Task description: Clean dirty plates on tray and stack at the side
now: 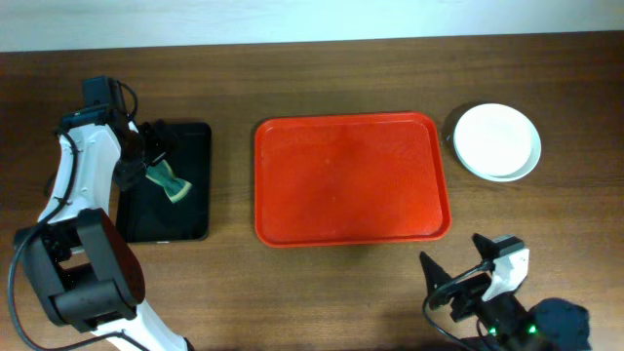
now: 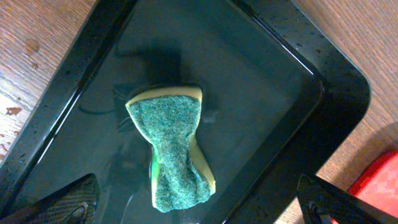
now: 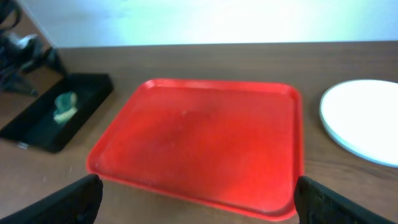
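Observation:
The red tray (image 1: 351, 180) lies bare in the middle of the table; it also shows in the right wrist view (image 3: 199, 149). The white plates (image 1: 496, 141) sit stacked on the table to the tray's right, also in the right wrist view (image 3: 364, 121). My left gripper (image 1: 156, 146) is open above the green-and-yellow sponge (image 1: 168, 182), which lies loose in the black tray (image 1: 190, 146); in the left wrist view the sponge (image 2: 174, 149) lies between the spread fingers (image 2: 199, 208). My right gripper (image 1: 456, 278) is open and empty near the front edge.
The narrow black tray (image 2: 298, 81) is wet and stands left of the red tray, whose corner (image 2: 379, 180) shows beside it. Bare wooden table lies around the trays.

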